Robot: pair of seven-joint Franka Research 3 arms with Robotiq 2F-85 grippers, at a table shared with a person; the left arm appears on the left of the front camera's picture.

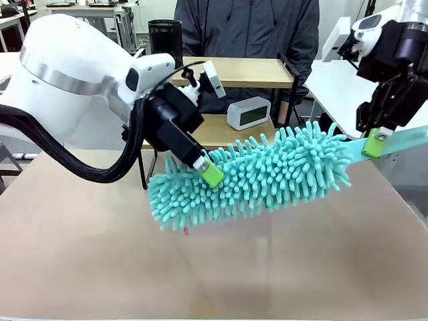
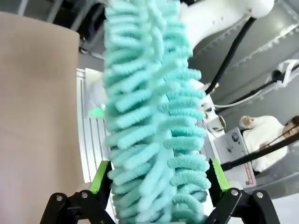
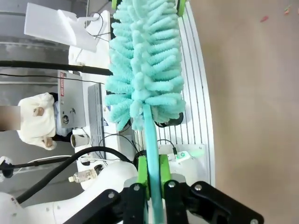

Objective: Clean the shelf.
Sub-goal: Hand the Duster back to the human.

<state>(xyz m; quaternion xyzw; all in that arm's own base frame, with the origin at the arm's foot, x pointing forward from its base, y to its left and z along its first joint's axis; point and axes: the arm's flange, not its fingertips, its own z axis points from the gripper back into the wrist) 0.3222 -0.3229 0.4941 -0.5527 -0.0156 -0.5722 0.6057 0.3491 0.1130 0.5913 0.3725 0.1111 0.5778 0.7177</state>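
I see the small two-tier shelf (image 1: 254,70) of light wooden boards in a black frame at twelve o'clock, just before the person. Across the table centre hangs the fluffy teal microfibre duster (image 1: 261,175). My left gripper (image 2: 156,175) straddles its head in the middle of my front view, pads beside the fronds, partly spread. My right gripper (image 3: 153,172) at three o'clock pinches the flat teal handle.

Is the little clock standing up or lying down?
Standing up: the white clock sits upright on the shelf's lower board, screen facing forward.
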